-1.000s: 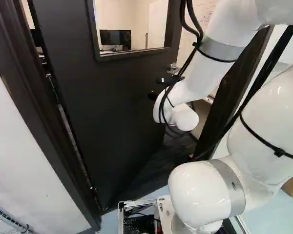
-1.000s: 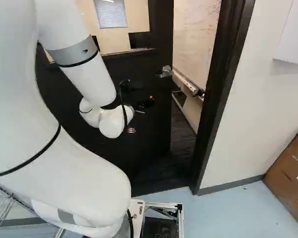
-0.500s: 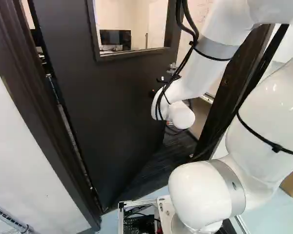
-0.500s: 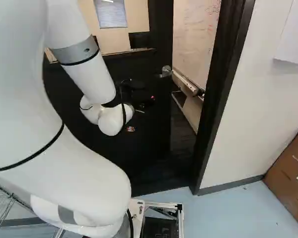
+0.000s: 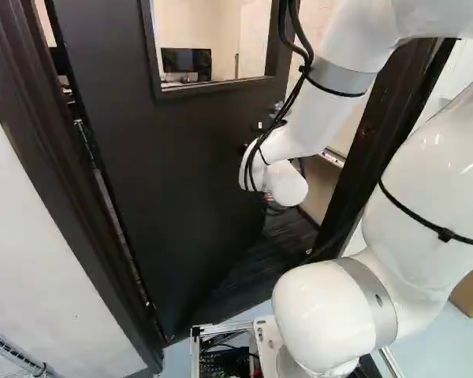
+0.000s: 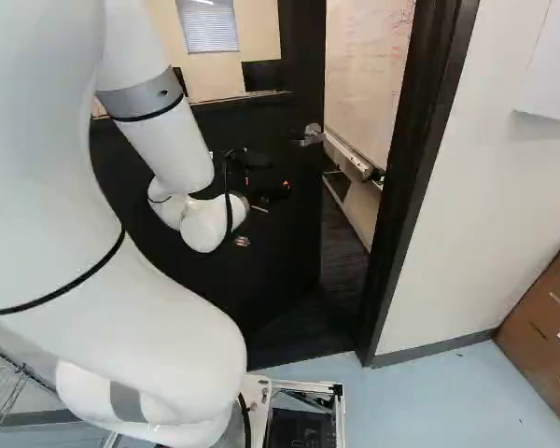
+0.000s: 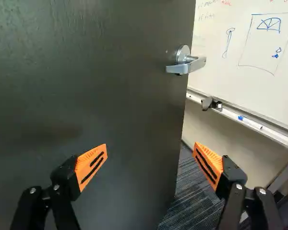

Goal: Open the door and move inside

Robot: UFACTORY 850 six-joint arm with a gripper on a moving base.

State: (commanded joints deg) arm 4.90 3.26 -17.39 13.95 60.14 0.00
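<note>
"Please, how is the hand?"
"Its two fingers stand wide apart, before the dark door."
"And this door, it is how?"
"It is partly open. The silver handle is ahead of the hand, near the door's edge. Beyond the opening I see a whiteboard."
</note>
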